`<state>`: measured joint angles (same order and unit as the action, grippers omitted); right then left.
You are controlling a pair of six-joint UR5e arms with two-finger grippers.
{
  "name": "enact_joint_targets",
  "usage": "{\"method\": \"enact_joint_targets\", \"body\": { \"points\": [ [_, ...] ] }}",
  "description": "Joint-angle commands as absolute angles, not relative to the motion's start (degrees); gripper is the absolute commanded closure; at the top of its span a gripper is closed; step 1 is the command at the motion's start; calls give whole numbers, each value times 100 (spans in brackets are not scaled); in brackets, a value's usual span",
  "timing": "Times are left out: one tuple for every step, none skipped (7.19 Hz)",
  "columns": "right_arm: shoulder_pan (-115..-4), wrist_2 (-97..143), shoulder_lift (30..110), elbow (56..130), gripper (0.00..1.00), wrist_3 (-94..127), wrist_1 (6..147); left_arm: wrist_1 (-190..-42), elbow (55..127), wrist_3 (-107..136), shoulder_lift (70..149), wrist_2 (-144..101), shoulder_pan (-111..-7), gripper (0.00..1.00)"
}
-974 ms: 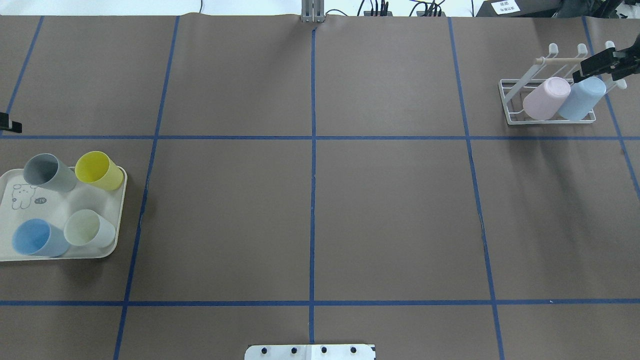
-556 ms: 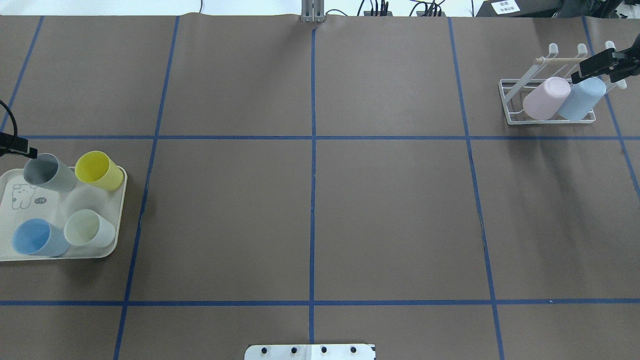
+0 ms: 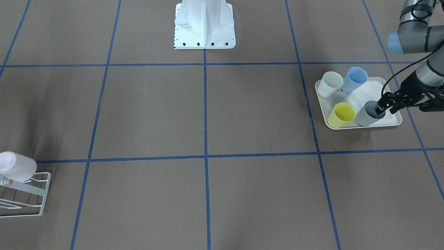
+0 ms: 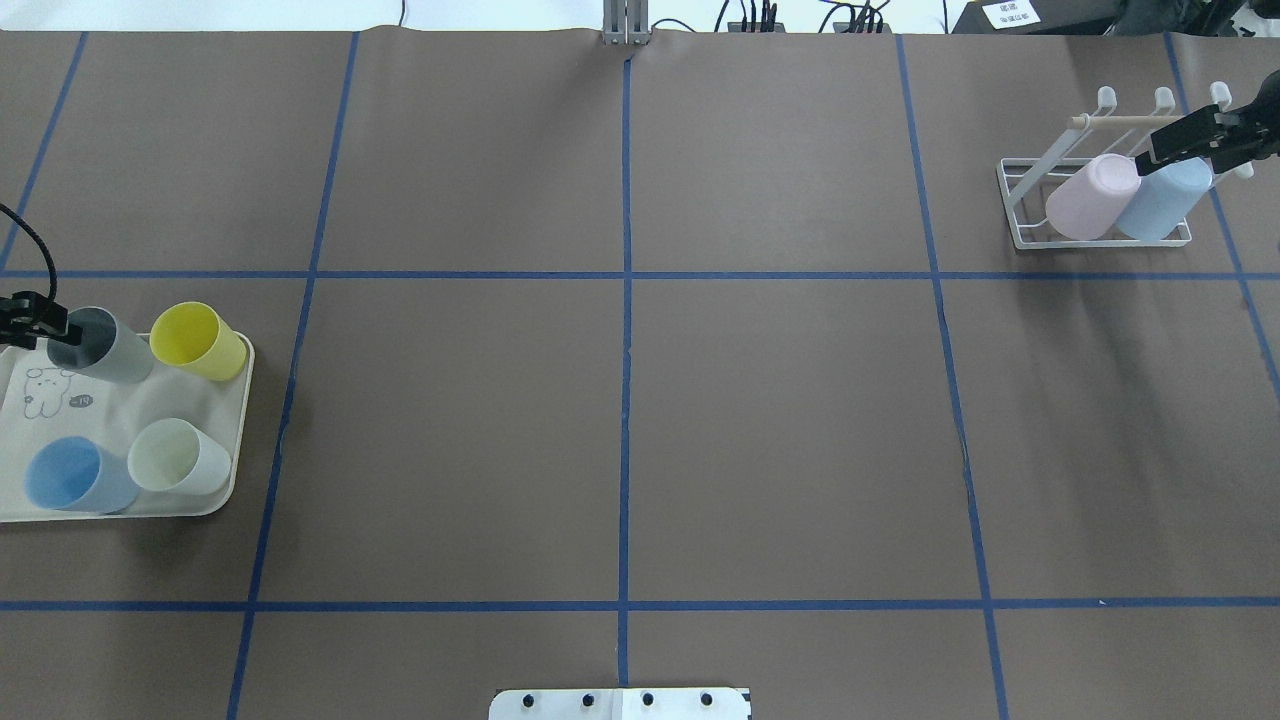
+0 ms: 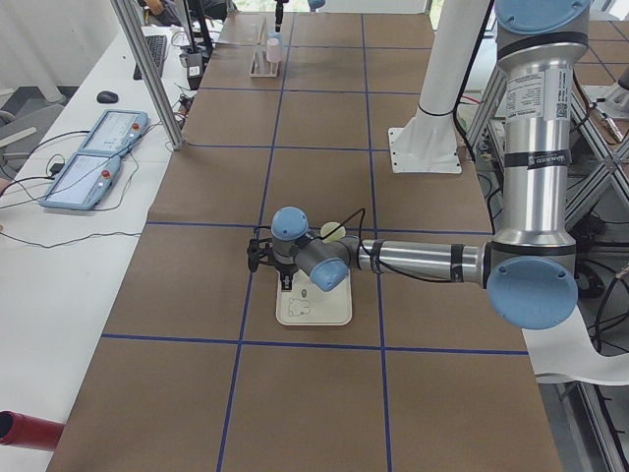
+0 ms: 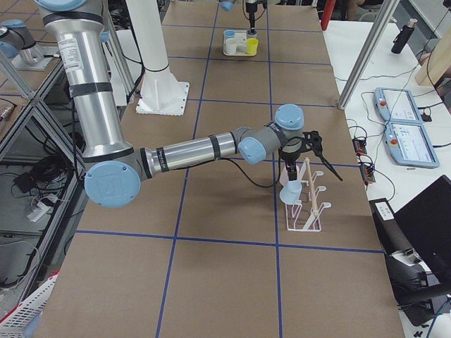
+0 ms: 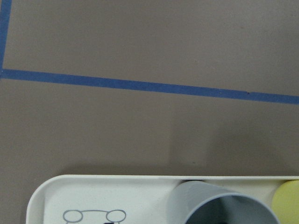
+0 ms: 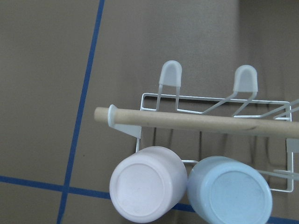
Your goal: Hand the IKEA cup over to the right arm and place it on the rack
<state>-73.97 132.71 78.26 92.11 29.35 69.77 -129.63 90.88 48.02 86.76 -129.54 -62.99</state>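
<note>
Both my claws gape: left claw [image 3: 384, 111]; right claw [image 4: 1195, 150]
Front view shows the left astride the grey cup [image 3: 366, 118] rim; wrist view, only cup.

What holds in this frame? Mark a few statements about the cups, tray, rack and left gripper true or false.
The tray holds four cups. True.
The rack holds three cups. False: two, a pink cup and a light blue cup.
The left gripper is at the grey cup's rim. True.
The yellow cup is on the rack. False: it is on the tray.
</note>
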Motion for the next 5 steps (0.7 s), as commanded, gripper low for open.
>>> {"method": "enact_joint_targets", "body": {
  "points": [
    [-7252,13263,7770,9220,0,3250,6970,-12955,9132,4808,8692,-13069,-6302,100],
    [-7242,13263,7743,9255,0,3278,6970,-12964,9167,4790,8675,-13287,-6345,100],
    [-7199,13271,7700,9307,0,3278,6970,-12964,9306,4729,8657,-13402,-6676,100],
    [-7050,13254,7577,9386,0,3322,6961,-12955,9516,4729,8622,-13525,-7063,100],
    [-6884,13254,7480,9500,0,3705,6961,-12929,9649,4729,8613,-13613,-7388,100]
  ]
}}
